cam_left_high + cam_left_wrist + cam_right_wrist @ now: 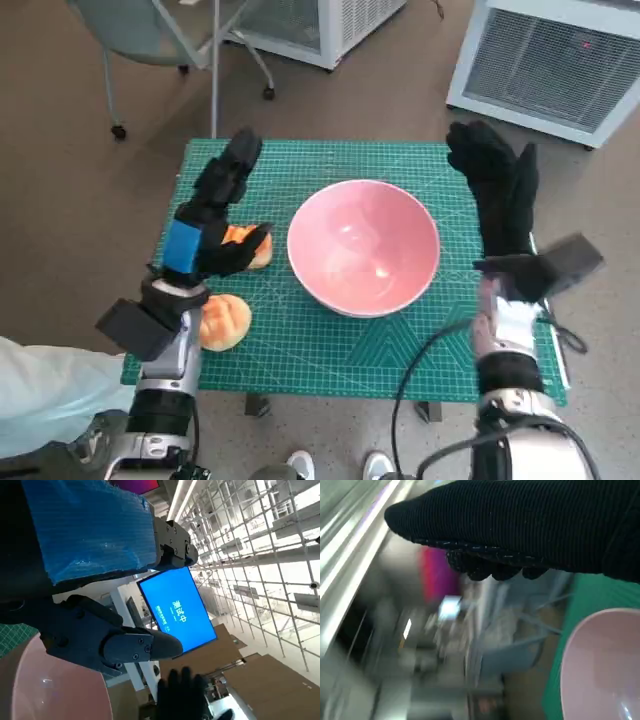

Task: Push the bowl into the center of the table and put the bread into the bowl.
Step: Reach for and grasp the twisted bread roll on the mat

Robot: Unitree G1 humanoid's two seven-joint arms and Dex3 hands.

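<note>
Bowl [364, 247], pink, upright, near the middle of the green mat [330, 345] covering the table, slightly toward the right edge; seen again as a pale pink rim in the left wrist view [50, 690] and the right wrist view [600, 665]. Nothing inside but glare.

Bread: two golden rolls on the mat's left side. One roll [252, 246] just beside the bowl's left rim, partly hidden under the left hand [215, 215]. Second roll [224, 321] nearer the front left corner, against the left forearm, apart from the bowl.

Left hand above the left part of the mat, blue-taped back up, fingers stretched toward the far edge, thumb angled over the first roll; merely over the roll, not gripping. Same hand large in its wrist view [95, 580], black fingers spread before the bowl's rim.

Right hand [497, 190] in black glove, raised over the mat's right edge, fingers extended and apart, holding nothing, clear of the bowl. Glove as a dark band in its own view [520, 525].

Beyond the far edge: chair legs [190, 70] on castors and two white grilled units [545, 65] on brown floor. Blue screen [177, 611] in the left wrist view.
</note>
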